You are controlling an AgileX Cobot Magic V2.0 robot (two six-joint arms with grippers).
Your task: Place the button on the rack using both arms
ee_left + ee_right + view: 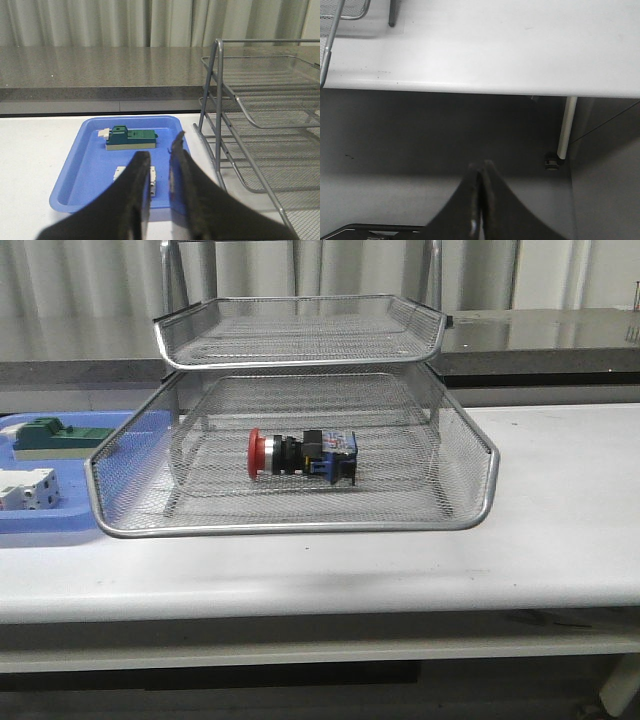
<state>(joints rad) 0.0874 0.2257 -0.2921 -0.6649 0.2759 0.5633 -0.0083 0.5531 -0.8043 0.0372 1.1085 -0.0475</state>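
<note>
The button [300, 455] has a red head and a black and blue body. It lies on its side in the wire tier of the rack [290, 528] nearest the front view camera, red head to the left. No arm shows in the front view. My left gripper [160, 155] hovers over a blue tray beside the rack [260, 125]; its fingers stand a little apart with nothing between them. My right gripper [480, 166] is shut and empty, off the table's front edge, with only a corner of the rack [330, 45] in its view.
A blue tray [40, 525] left of the rack holds a green block [50, 435] and white blocks [25, 488]; the left wrist view shows the same blue tray [85, 165], green block [131, 137] and a white block [120, 172]. A table leg [566, 125] stands below the white table [560, 520].
</note>
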